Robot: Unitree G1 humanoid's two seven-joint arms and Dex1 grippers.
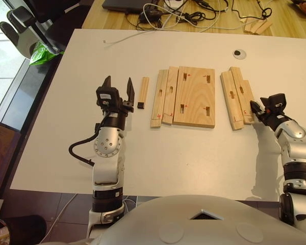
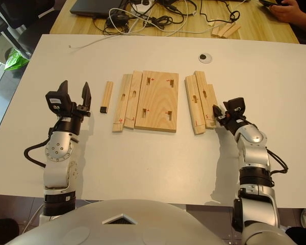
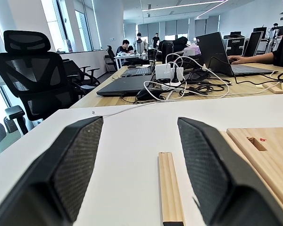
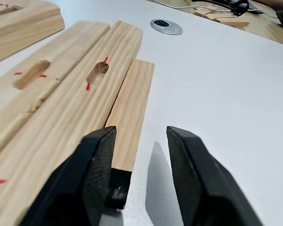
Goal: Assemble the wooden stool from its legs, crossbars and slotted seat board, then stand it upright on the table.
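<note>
Pale rectangular four-slot wooden seat board [image 1: 196, 97] lies flat on the white bench [image 1: 143, 153] at upper centre of the left eye view, its long axis running up the frame. The left gripper [image 1: 118, 86] hovers centre-left, pointing up-frame. The right gripper [image 1: 254, 109] is at the right edge, its fingers hard to make out.

In the left wrist view the board is cut off at lower right, and a short dark-tipped wooden bar [image 3: 170, 188] lies ahead between the released fingers [image 3: 80, 165].

In the right wrist view the fingers are apart and empty. One partly hides another short bar's [image 4: 132, 103] dark end.
</note>
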